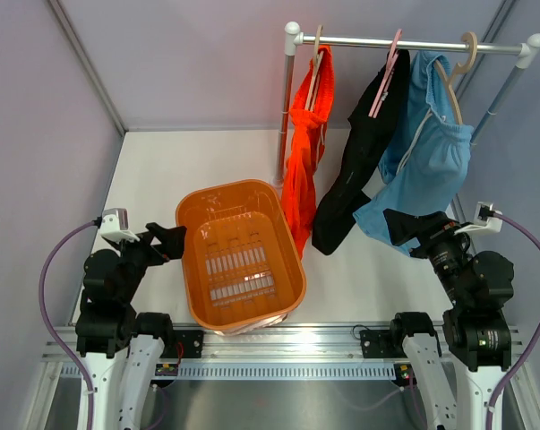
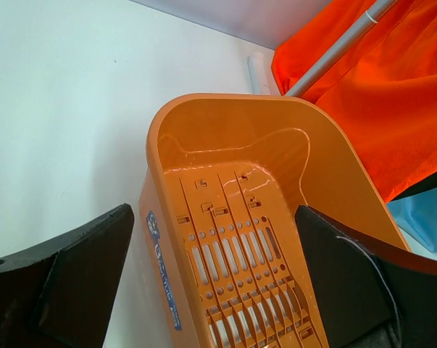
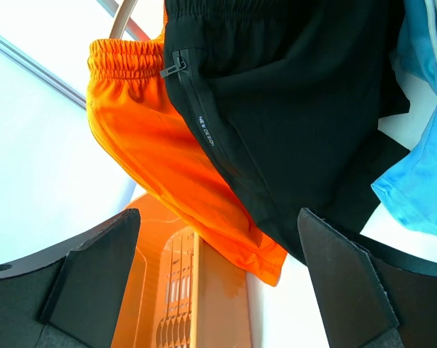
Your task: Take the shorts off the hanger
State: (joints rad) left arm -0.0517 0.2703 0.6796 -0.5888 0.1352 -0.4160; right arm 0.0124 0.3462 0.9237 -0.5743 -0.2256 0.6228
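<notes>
Three shorts hang from hangers on a white rail at the back right: bright orange shorts (image 1: 304,152), black shorts (image 1: 359,161) and light blue shorts (image 1: 426,157) with a white drawstring. My right gripper (image 1: 400,224) is open and empty, just below the blue shorts' hem and right of the black pair. In the right wrist view the orange shorts (image 3: 167,181), the black shorts (image 3: 290,116) and a blue edge (image 3: 421,188) hang ahead of the open fingers. My left gripper (image 1: 173,240) is open and empty at the left rim of the basket.
A rigid orange plastic basket (image 1: 198,269) stands on the white table between the arms, also in the left wrist view (image 2: 160,181). The rail's white posts (image 1: 287,98) stand behind it. Grey walls close in the left, back and right sides.
</notes>
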